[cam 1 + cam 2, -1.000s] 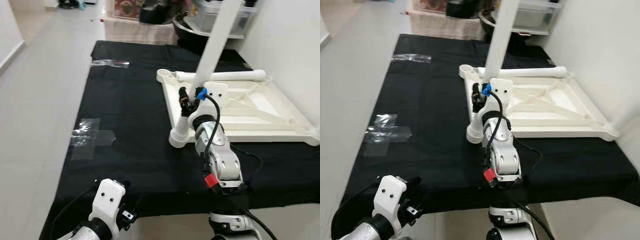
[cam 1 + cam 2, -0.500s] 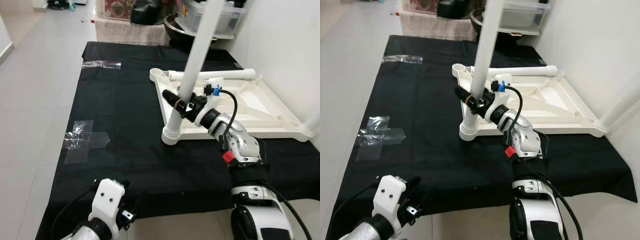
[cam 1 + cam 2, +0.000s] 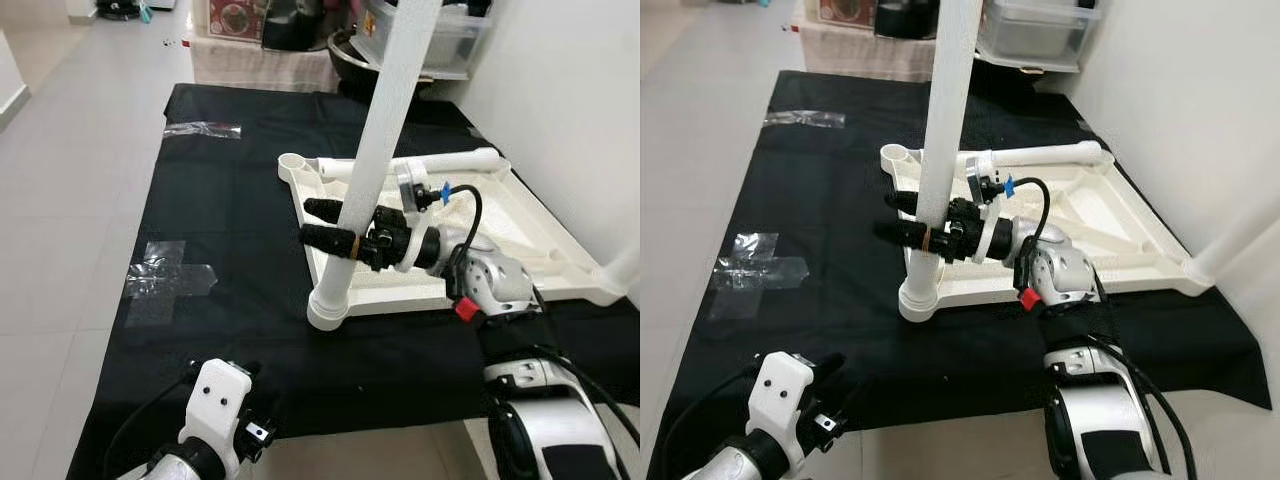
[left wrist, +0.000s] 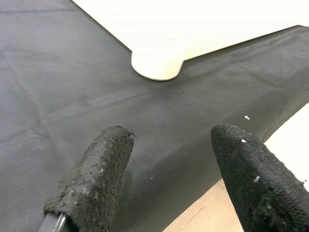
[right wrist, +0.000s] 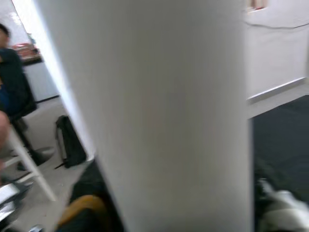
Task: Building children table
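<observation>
Left hand (image 4: 166,166) hangs idle at the near edge of the black surface (image 3: 240,260), fingers apart and empty. Right hand (image 3: 325,225), now reaching further left than before, is clamped on the upright white leg (image 3: 375,160), which stands in the near-left corner socket of the upturned tabletop (image 3: 520,235).

You see a matt black cloth (image 3: 240,250) with faint creases, carrying clear, shiny crinkled tape (image 3: 170,278). The table leg (image 3: 375,150) and upturned tabletop (image 3: 520,225) look like smooth white plastic with a slight sheen. The left gripper (image 4: 174,179) has fingers (image 4: 96,179) of rough, pebbled black rubber.
</observation>
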You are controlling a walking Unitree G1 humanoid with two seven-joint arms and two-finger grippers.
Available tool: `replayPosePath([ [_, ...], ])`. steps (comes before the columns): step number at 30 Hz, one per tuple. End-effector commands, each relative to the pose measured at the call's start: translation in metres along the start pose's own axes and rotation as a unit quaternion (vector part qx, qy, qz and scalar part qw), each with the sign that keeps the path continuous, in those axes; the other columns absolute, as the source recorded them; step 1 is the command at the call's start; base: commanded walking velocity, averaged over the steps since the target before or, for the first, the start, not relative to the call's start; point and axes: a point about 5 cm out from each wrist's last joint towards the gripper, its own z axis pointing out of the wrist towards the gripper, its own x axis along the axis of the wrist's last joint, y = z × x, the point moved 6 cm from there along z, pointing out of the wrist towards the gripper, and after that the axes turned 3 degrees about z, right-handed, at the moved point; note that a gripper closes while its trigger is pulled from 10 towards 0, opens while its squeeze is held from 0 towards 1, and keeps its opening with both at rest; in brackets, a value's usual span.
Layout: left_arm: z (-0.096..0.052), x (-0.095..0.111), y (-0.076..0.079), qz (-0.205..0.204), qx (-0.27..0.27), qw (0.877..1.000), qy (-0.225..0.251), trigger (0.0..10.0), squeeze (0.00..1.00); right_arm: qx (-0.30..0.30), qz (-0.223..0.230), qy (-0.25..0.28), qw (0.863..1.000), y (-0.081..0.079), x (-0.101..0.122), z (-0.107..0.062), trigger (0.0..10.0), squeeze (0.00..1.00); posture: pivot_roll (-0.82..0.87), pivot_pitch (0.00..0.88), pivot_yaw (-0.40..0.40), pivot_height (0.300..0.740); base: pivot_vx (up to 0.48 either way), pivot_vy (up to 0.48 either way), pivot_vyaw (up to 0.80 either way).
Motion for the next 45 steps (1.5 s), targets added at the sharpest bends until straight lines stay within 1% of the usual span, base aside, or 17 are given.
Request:
replayPosePath([
  [1,0.001,-0.004,0.004,-0.015,-0.008,1.000,-0.004,10.0,0.00,-0.023,-0.006,-0.013,1.000,0.005,-0.008,0.004,0.0,0.00,0.13,0.042,-0.149,0.740,0.000,0.000,0.00],
  [10,0.001,-0.003,0.003,-0.012,-0.009,1.000,-0.001,10.0,0.00,-0.224,-0.021,0.025,0.974,0.039,-0.011,-0.002,0.0,0.00,0.13,0.052,-0.138,0.740,0.000,0.000,0.00],
  [14,0.002,-0.004,0.001,-0.012,-0.011,1.000,-0.001,10.0,0.00,-0.491,-0.046,0.042,0.869,0.070,-0.008,-0.037,0.0,0.00,0.12,0.038,-0.128,0.740,0.000,0.000,0.00],
  [15,0.002,-0.004,0.001,-0.012,-0.011,1.000,-0.001,10.0,0.00,-0.491,-0.046,0.042,0.869,0.070,-0.008,-0.037,0.0,0.00,0.12,0.038,-0.128,0.740,0.000,0.000,0.00],
  [17,0.003,-0.005,0.000,-0.010,-0.012,1.000,-0.002,10.0,0.00,-0.596,-0.064,0.045,0.799,0.071,-0.009,-0.063,0.0,0.00,0.12,0.036,-0.125,0.740,0.000,0.000,0.00],
  [19,0.003,-0.005,0.000,-0.010,-0.012,1.000,-0.002,10.0,0.00,-0.596,-0.064,0.045,0.799,0.071,-0.009,-0.063,0.0,0.00,0.12,0.036,-0.125,0.740,0.000,0.000,0.00],
  [25,0.008,-0.002,-0.006,-0.016,0.014,1.000,0.003,10.0,0.00,-0.683,-0.044,0.079,0.725,0.049,-0.017,-0.068,0.0,0.00,0.13,0.029,-0.138,0.740,0.000,0.000,0.00],
  [29,0.008,-0.002,-0.005,-0.014,0.009,1.000,0.004,10.0,0.00,-0.684,-0.037,0.090,0.723,0.049,-0.015,-0.065,2.2,0.00,0.13,0.040,-0.132,0.740,0.000,0.000,0.00],
  [30,0.008,-0.002,-0.003,-0.012,0.004,1.000,0.004,10.0,0.00,-0.673,-0.035,0.111,0.731,0.049,-0.008,-0.058,10.0,0.00,0.13,0.042,-0.135,0.740,0.000,0.000,0.00],
  [31,0.007,-0.003,-0.003,-0.013,0.001,1.000,0.003,10.0,0.00,-0.647,-0.044,0.134,0.750,0.049,0.002,-0.050,10.0,0.00,0.13,0.043,-0.134,0.740,0.000,0.000,0.00],
  [32,0.007,-0.003,-0.003,-0.013,0.001,1.000,0.003,10.0,0.00,-0.627,-0.057,0.147,0.763,0.049,0.010,-0.045,10.0,1.00,0.13,0.043,-0.134,0.740,0.000,0.000,0.00],
  [37,0.008,-0.003,-0.004,-0.013,-0.001,1.000,0.003,10.0,0.00,-0.567,-0.086,0.153,0.805,0.053,0.024,-0.037,10.0,1.00,0.12,0.050,-0.133,0.740,0.000,0.000,0.00],
  [38,0.008,-0.003,-0.004,-0.014,-0.001,1.000,0.003,10.0,0.00,-0.537,-0.088,0.156,0.824,0.052,0.027,-0.032,10.0,0.00,0.12,0.046,-0.131,0.740,0.000,0.000,0.00],
  [40,0.009,-0.003,-0.003,-0.014,-0.001,1.000,0.003,10.0,0.00,-0.532,-0.102,0.154,0.827,0.055,0.031,-0.036,10.0,0.00,0.11,0.046,-0.137,0.740,0.000,0.000,0.00],
  [41,0.009,-0.003,-0.003,-0.014,-0.002,1.000,0.003,10.0,0.00,-0.503,-0.106,0.156,0.844,0.055,0.035,-0.034,10.0,0.00,0.11,0.046,-0.137,0.740,0.000,0.000,0.00],
  [42,0.011,-0.003,-0.002,-0.013,-0.004,1.000,0.003,10.0,0.00,-0.409,-0.069,0.138,0.899,0.051,0.031,-0.020,10.0,0.00,0.11,0.044,-0.141,0.740,0.000,0.000,0.00],
  [45,0.011,-0.003,-0.002,-0.012,-0.005,1.000,0.004,10.0,0.00,-0.313,-0.050,0.111,0.942,0.037,0.026,-0.007,10.0,0.00,0.11,0.042,-0.133,0.740,0.000,0.000,0.00],
])
